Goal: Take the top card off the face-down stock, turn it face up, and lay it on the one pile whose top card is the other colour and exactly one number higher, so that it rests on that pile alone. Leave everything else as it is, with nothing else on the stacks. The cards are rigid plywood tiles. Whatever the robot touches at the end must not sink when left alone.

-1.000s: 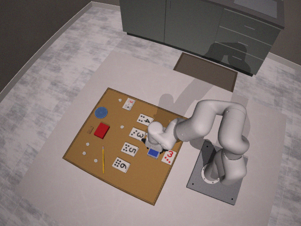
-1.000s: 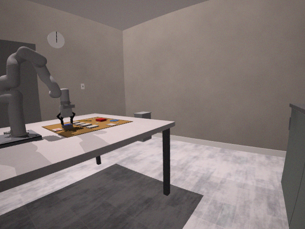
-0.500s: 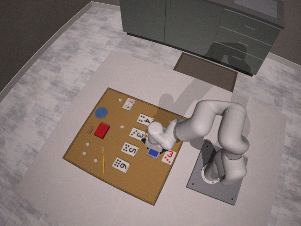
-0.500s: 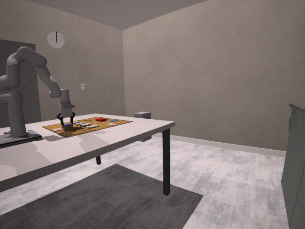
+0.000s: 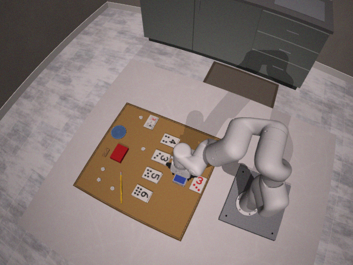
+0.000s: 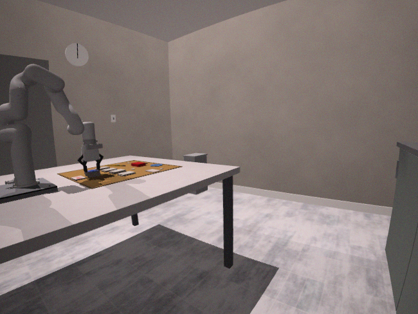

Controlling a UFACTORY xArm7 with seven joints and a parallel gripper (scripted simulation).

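The face-down stock (image 5: pixel 179 178) (image 6: pixel 92 171) is a blue-backed stack near the right edge of the brown board (image 5: pixel 165 216). A face-up red 3 card (image 5: pixel 198 183) (image 6: pixel 78 177) lies just right of it. Four face-up piles run in a diagonal row: black 4 (image 5: pixel 170 140), black 3 (image 5: pixel 162 156), black 5 (image 5: pixel 151 175) and black 6 (image 5: pixel 142 193). My gripper (image 6: pixel 90 168) points straight down over the stock, open, with a finger on each side of it and nothing held. In the overhead view the wrist hides the fingers.
On the board's left half are a red block (image 5: pixel 119 152) (image 6: pixel 138 163), a blue disc (image 5: pixel 118 132), a yellow pencil (image 5: pixel 120 187), a small wooden piece (image 5: pixel 106 151) and several white pegs. A small printed card (image 5: pixel 151 121) lies at the back.
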